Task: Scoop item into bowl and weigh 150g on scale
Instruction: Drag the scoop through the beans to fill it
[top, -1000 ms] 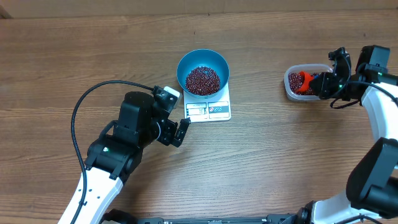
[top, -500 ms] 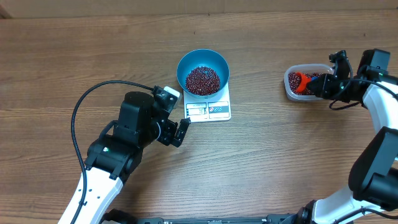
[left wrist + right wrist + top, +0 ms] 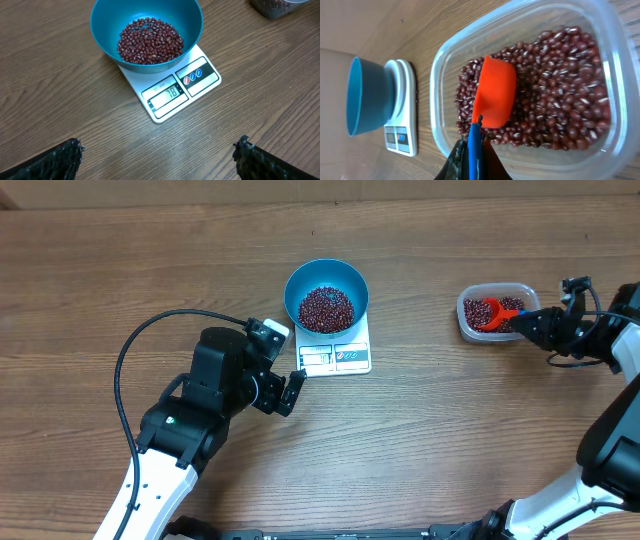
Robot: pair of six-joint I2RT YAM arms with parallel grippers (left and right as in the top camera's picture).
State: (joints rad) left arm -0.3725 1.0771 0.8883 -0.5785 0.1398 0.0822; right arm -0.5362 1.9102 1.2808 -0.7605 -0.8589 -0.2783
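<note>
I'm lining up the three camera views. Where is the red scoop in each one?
Overhead: red scoop at far right, inside the clear tub.
Left wrist: not in it.
Right wrist: centre, over the beans in the tub.
Shared landmark: blue bowl on the scale, in all three.

Bright, even light covers the wooden table. Shadows are soft and faint. All three views look sharp.

The bowl of beans sits on the scale at upper centre; the tub holding the scoop lies at upper right.
</note>
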